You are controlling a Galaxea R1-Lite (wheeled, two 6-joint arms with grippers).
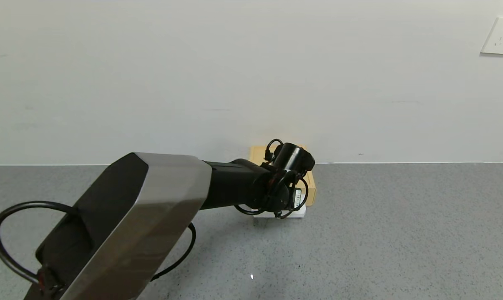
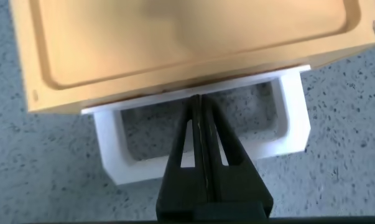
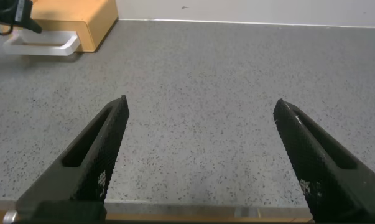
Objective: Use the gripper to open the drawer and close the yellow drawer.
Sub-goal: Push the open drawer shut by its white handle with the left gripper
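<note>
The left gripper (image 2: 201,102), a black mechanical tool trailing looped black cables, hangs right over the white rectangular loop handle (image 2: 293,118) of the small, flat, pale-yellow drawer unit (image 2: 175,43). In the left wrist view its jaws are pressed together into one thin blade, and the tips hover above the handle's opening, close against the drawer's front panel. The white bar of the loop lies on the near side of the jaws, the yellow box just beyond them. Whether the tips actually touch the front panel cannot be told.

From the head camera, the drawer unit (image 1: 310,183) sits on the speckled grey worktop (image 1: 401,229) against the white wall, mostly hidden behind the left gripper (image 1: 281,213), with only a sliver of white handle (image 1: 298,213) peeking out beneath the wrist.

The right gripper (image 3: 203,146) waits well off to the side over bare worktop (image 3: 206,74), jaws spread wide, the drawer (image 3: 75,22) far beyond them.

So this reads as the gripper moving away from the shut drawer. The drawer looks shut, or nearly so, with its front close up against the box. The next move calls for a straight pull back toward the robot, the closed jaws catching the inside of the loop bar, kept level so they don't slip out over the handle or drag the whole light unit along the worktop.
</note>
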